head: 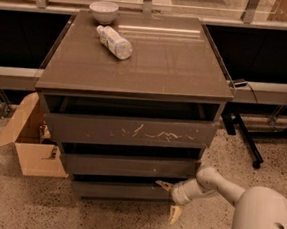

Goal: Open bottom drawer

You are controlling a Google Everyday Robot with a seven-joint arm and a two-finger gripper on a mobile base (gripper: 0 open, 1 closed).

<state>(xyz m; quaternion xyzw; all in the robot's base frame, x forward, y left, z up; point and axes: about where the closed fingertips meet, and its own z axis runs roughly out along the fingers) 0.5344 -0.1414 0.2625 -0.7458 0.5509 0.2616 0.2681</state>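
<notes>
— Gripper (170,200) position?
— Low, at the right end of the bottom drawer (119,190). That's the lowest front of the cabinet (138,61), just above the floor (99,218). Arm (218,183) comes in from the lower right.
— Jaws?
— Spread wide, holding nothing. Upper finger (163,184) is at the drawer front's top edge, contact unclear. Lower finger (175,214) points down toward the floor.
— Anything else around?
— Bottle (114,42) lying on top beside a bowl (103,11). Open cardboard box (30,144) on the floor to the left.
</notes>
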